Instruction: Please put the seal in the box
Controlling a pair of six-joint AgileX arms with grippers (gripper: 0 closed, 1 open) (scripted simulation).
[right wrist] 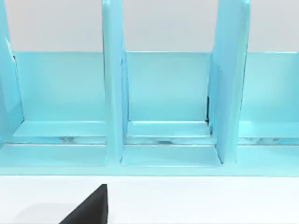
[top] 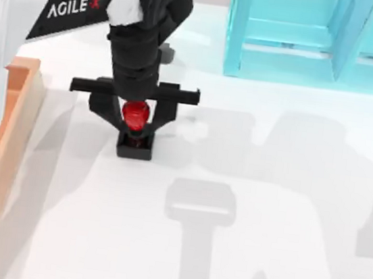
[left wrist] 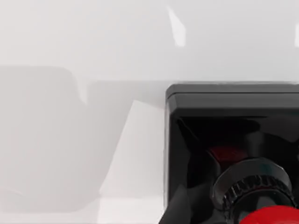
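Left gripper: black two-finger gripper (top: 135,121) sat upper left of centre in the top view, fingers clenched on the red knob of the seal.
Seal: small stamp with glossy red round knob on a black square block base (top: 135,133), base on the white table (top: 269,190); left wrist view showed the block and knob close up (left wrist: 233,154).
Box: large shallow light-wood tray with orange-brown inside (top: 9,152) lay at the left edge of the top view, well apart from the seal.
Shelf: translucent cyan shelf frame (top: 308,39) stood at upper right; right wrist view faced its compartments (right wrist: 163,102).
Right gripper: finger state could not be told.
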